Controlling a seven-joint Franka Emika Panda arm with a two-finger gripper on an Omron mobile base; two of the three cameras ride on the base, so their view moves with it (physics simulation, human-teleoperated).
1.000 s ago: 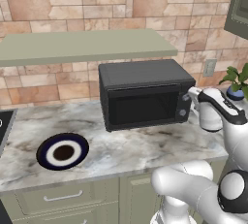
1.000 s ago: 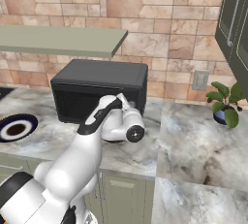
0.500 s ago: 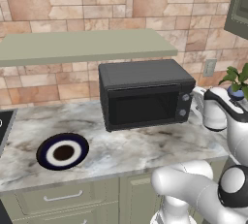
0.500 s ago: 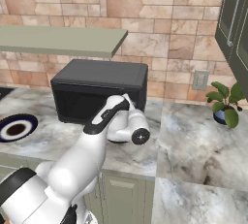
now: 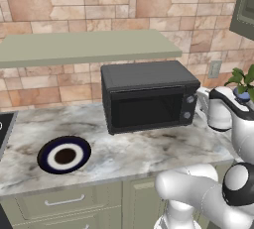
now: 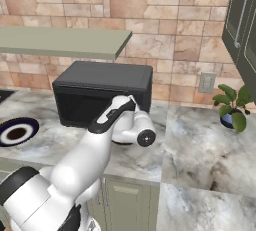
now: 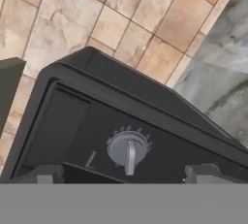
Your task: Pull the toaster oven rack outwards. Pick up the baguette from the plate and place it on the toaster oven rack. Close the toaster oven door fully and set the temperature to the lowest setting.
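A marbled grey-white counter (image 5: 149, 151) carries everything, running along the brick wall and turning a corner toward 3 o'clock in the right base view. The oven (image 5: 149, 94) sits on it at the back, about 12 o'clock in the left base view, door shut. The plate (image 5: 64, 154) lies flat on the counter toward 9 o'clock of the oven, well apart from it, nothing on it. A potted plant (image 6: 231, 107) stands on the counter at 3 o'clock, near the wall.
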